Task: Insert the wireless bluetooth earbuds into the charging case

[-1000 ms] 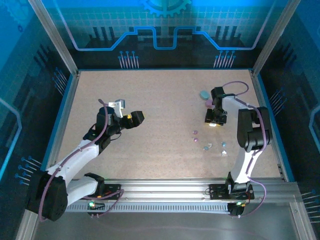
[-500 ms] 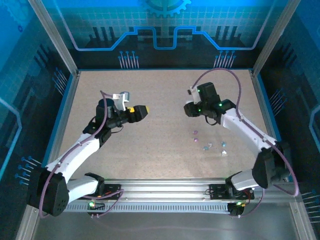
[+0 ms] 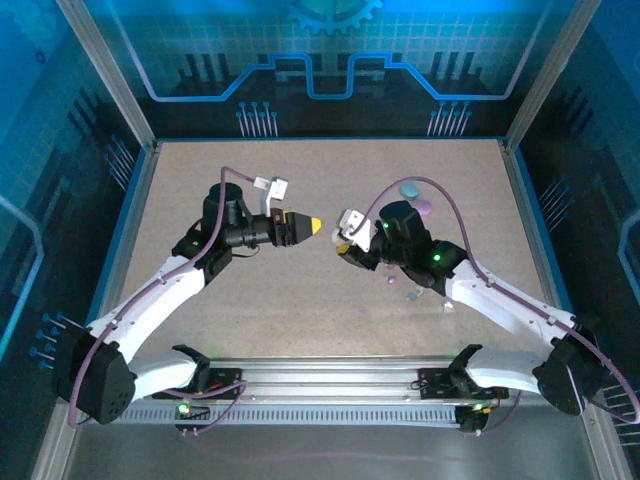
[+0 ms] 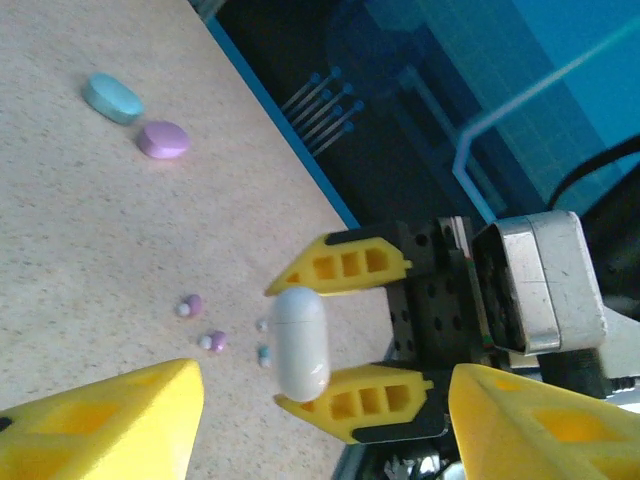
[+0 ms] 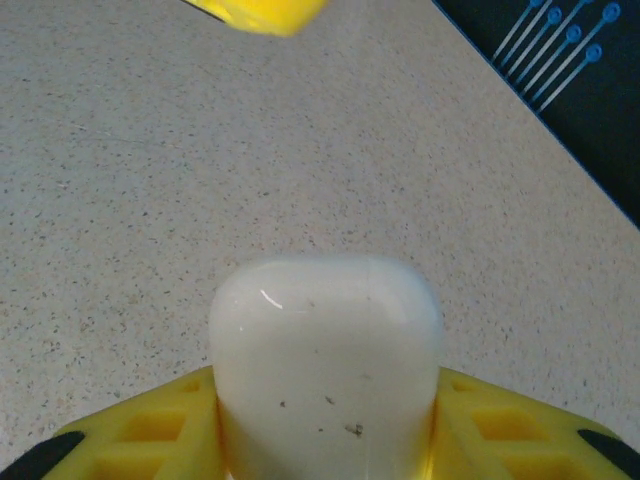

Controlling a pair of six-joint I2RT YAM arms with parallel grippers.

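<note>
Your overhead's blue-tinted, evenly lit, soft shadows on speckled beige tabletop [image 3: 300,170]. Near yellow plastic fingertips [image 4: 110,420] blur; faint glare on glossy white pebble-shaped case [image 5: 325,370].

Looked like a robot lab test cell: speckled tabletop [image 3: 300,300] was boxed in by aluminium extrusion posts [image 3: 108,75], blue printed circuit-and-gear backdrop panels [image 3: 330,50] stood all round, slotted metal mounting rail [image 3: 330,375] ran along near edge

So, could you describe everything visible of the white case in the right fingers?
The white case is a smooth, glossy, rounded capsule, plastic by its look, with a faint seam and some dark specks. It is closed and clamped on two sides between the yellow fingers of the right gripper, over the speckled table.
</note>
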